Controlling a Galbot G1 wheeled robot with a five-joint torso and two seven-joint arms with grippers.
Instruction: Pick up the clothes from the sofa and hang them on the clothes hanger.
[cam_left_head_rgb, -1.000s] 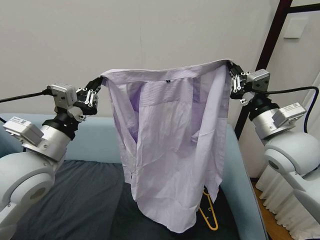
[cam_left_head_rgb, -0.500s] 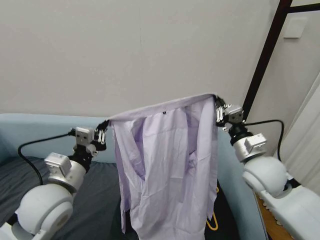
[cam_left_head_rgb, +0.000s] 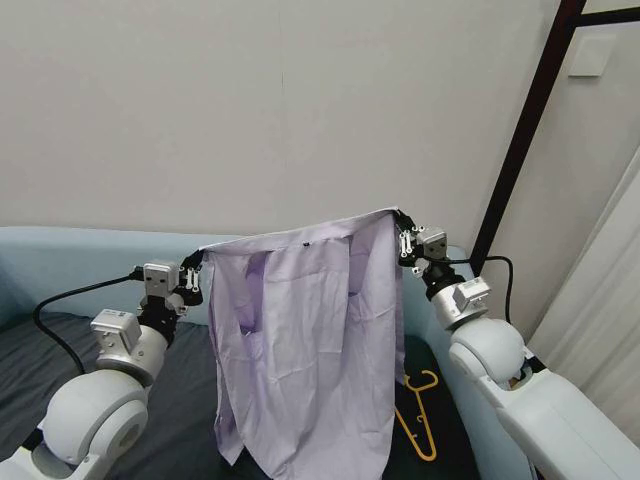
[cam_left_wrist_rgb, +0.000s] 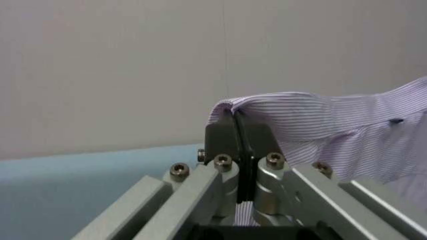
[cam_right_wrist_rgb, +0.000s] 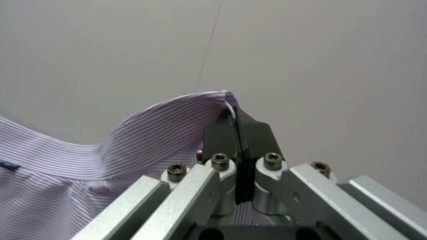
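the fingers (cam_left_wrist_rgb: 221, 136) of my left gripper (cam_left_head_rgb: 198, 258) are pressed flat together on a fold of the shirt (cam_left_head_rgb: 300, 340). my right gripper (cam_left_head_rgb: 401, 218) pinches the opposite shoulder edge the same way, pads (cam_right_wrist_rgb: 220, 132) tight with striped cloth poking out at the tip.

between the two, the shirt's top edge runs as a taut line, higher at the right end than the left. a small dark tag sits near the middle of it. the pale lilac body hangs down from that line in loose folds, and i can't sort the sleeves out from the rest. it hangs in front of the light blue sofa (cam_left_head_rgb: 60, 255). its lowest folds reach the bottom edge of the head view, so i cannot tell whether they clear the dark seat (cam_left_head_rgb: 180, 400).

a yellow hanger (cam_left_head_rgb: 420, 425) lies on the seat under my right arm, part of it hidden behind the shirt. a black pole (cam_left_head_rgb: 520, 140) slants up along the wall on the right, its foot hidden behind that arm.
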